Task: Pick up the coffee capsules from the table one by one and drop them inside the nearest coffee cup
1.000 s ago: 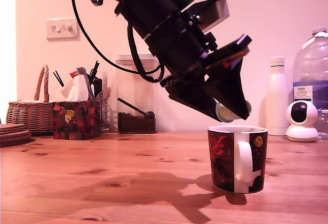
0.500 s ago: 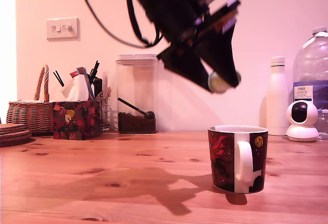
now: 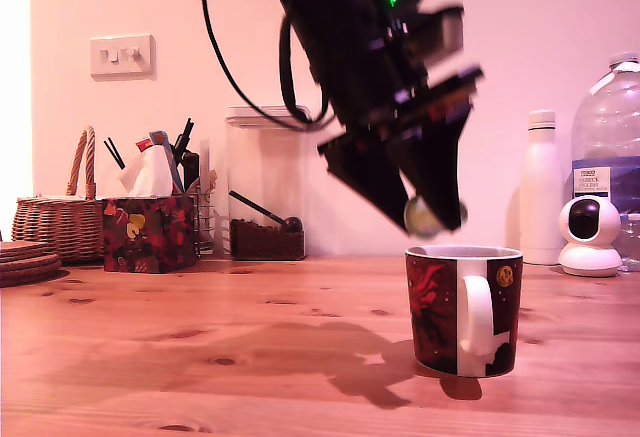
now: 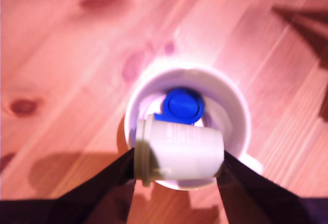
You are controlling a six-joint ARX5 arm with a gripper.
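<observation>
The gripper (image 3: 432, 215) was positioned directly above the coffee cup (image 3: 463, 309), with its dark fingers (image 3: 375, 179) angled downward toward the cup's mouth. A coffee capsule (image 3: 424, 217) was pinched between the fingers and was held just above the white rim, clear of it. In the wrist view, the capsule (image 4: 179, 152) was seen lying on its side between the two fingers (image 4: 110, 183), its pale body spanning the gap and a darker rim showing at one end. The capsule was located over the open mouth of the cup (image 4: 236, 106), partly covering the white interior. A blue round object (image 4: 182, 105) was seen resting inside the cup, on the bottom.

The cup stood upright on the table (image 3: 200, 357) toward the exterior view's right, with its white handle facing the camera and a small yellow disc mark near the rim. The arm's shadow was cast on the table beside the cup, on the exterior view's left.

Along the back wall, a wicker basket (image 3: 58, 217), a patterned tissue box (image 3: 148, 232), a clear container (image 3: 265, 182), a white bottle (image 3: 541, 187), a small white camera (image 3: 587, 235) and a large water bottle (image 3: 610, 127) were arranged.
</observation>
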